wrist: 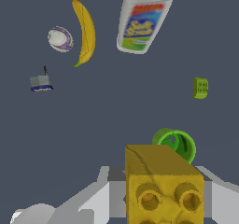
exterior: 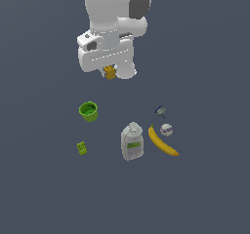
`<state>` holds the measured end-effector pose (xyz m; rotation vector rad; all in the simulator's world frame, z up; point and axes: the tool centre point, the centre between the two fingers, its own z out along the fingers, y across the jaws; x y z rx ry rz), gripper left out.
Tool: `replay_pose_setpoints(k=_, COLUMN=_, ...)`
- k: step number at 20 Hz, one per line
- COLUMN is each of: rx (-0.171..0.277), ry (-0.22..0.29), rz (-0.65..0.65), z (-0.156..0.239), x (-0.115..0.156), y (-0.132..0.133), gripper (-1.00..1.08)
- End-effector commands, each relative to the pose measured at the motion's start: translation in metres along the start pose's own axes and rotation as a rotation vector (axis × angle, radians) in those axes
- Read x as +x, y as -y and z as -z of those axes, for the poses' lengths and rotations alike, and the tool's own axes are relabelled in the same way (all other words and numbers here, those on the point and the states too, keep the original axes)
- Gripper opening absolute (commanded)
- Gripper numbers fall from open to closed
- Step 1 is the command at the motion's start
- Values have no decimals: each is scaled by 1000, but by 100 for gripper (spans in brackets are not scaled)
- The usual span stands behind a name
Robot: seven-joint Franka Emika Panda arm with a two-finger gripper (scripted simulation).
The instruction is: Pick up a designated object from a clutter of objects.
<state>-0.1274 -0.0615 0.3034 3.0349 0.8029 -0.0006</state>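
The tiny yellow-orange studded block sits between my fingers under the white hand, lifted clear above the floor. In the wrist view the block fills the lower part, studs facing the camera, with grey fingers against its sides. My gripper is shut on it, well above and behind the rest of the clutter. My fingertips are mostly hidden by the hand in the exterior view.
On the floor lie a green cup, a lime-green studded block, a grey-white bottle, a banana, a small whitish ball and a tiny grey-blue item.
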Motion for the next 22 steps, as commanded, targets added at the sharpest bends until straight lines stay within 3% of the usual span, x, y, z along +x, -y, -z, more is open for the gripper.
replay_pose_setpoints(k=1, rx=1, ry=0, rz=0, z=23, x=-1, y=5, gripper=-100)
replay_pose_setpoints(k=12, rx=2, ry=-1, rz=1, z=100, x=-3, y=20, gripper=-100)
replay_pose_setpoints(k=22, rx=2, ry=-1, rz=1, z=124, x=-2, y=23, gripper=-100)
